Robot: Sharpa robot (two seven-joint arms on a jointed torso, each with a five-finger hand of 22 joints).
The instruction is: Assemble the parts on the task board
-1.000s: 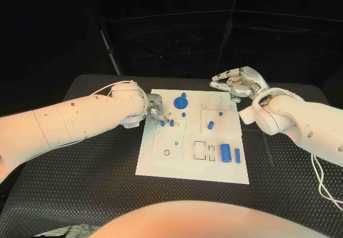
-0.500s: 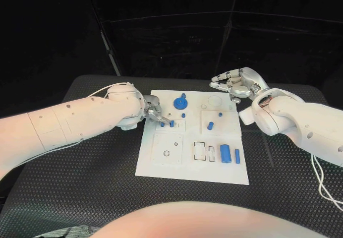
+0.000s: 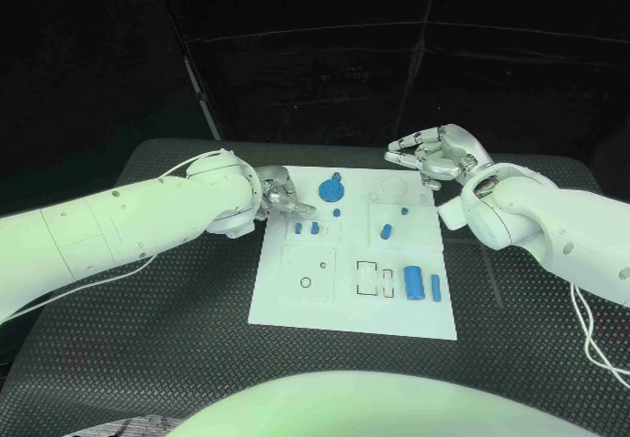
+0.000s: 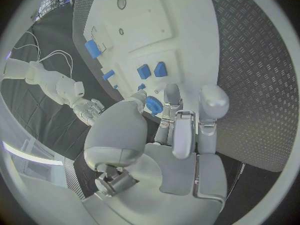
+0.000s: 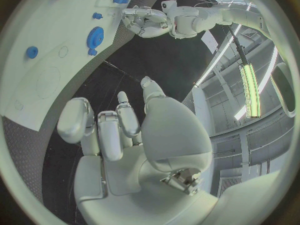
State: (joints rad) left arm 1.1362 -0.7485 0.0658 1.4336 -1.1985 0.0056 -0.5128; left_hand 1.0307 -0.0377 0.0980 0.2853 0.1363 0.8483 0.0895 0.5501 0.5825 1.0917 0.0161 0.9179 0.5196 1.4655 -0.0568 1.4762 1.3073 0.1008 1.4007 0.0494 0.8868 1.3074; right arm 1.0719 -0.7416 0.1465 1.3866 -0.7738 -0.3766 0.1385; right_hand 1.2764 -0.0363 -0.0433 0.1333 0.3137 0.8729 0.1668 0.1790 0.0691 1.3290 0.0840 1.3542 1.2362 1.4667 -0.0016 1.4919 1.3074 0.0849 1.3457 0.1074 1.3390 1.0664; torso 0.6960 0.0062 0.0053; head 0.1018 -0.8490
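**A:** On the black table (image 3: 157, 300), where does the board sit, and where are your hands?

**B:** The white task board (image 3: 344, 305) lies in the middle of the table, in front of me. My left hand (image 3: 279, 196) hangs over the board's far left edge. My right hand (image 3: 433, 150) is raised beyond the board's far right corner, well apart from the parts.

**A:** Is either hand holding anything?

**B:** My left hand's fingers (image 4: 212, 102) are bent forward, a little apart, and I see nothing between them. From the wrist they point down toward the board, with the blue gear (image 4: 153, 105) showing just past them. My right hand's fingers (image 5: 78, 120) are curled in loosely, and they hold nothing; the palm faces empty air above the table.

**A:** And the parts?

**B:** The blue gear (image 3: 332, 189) stands in the far left part of the board, just beside my left hand. Two small blue blocks (image 3: 306, 228) sit side by side nearer me, close to the left edge. A small blue peg (image 3: 336, 212) lies between them and the gear. Another blue piece (image 3: 389, 229) rests tilted right of the middle, and a larger blue cylinder (image 3: 415, 281) lies with a thin blue bar (image 3: 436, 288) just beside it near the right edge.
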